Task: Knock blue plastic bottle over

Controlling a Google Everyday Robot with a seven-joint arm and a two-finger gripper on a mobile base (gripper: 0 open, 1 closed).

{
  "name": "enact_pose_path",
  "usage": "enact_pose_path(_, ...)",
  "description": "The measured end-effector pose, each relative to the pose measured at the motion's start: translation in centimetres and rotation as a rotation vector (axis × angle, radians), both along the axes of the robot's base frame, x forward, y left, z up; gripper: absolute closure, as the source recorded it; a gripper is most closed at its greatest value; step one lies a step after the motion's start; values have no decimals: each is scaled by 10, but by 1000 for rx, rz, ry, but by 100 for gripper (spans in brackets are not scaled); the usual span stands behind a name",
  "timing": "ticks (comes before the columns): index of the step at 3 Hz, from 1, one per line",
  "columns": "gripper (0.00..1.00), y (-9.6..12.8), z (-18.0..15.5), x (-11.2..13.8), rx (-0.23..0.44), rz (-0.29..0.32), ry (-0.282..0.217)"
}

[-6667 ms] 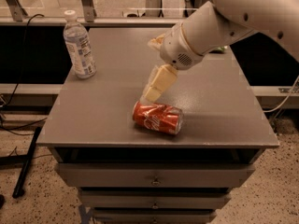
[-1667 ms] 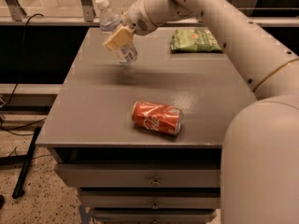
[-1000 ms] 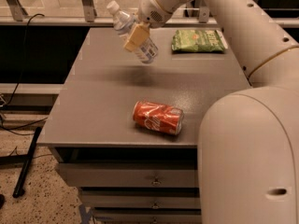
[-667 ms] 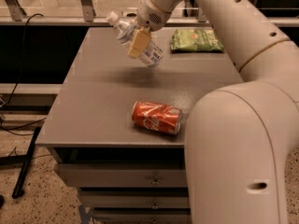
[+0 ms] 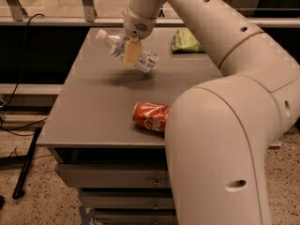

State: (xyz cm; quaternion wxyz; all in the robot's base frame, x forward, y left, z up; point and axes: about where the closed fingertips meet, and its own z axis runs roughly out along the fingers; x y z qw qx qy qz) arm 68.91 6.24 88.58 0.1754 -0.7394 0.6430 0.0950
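Gripper (image 5: 131, 52) clamped across blue plastic bottle (image 5: 146, 60), beyond red can (image 5: 151, 116), toward far side of bench (image 5: 93, 107). Bottle steeply tipped, cap up-left, seemingly off surface, shadow beneath. Toppling nearly done. Left, by my read: release, bottle lying flat.

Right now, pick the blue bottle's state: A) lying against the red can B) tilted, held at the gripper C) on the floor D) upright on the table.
B: the blue plastic bottle sits tilted in the gripper, cap up-left, apart from the red can.
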Motion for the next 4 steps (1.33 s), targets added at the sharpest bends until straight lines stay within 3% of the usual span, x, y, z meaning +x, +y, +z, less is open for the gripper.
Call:
enact_pose_path(2, 4, 13, -21, -7, -53, 32, 22)
enact_pose_path(4, 0, 13, -25, -10, -24, 27, 39)
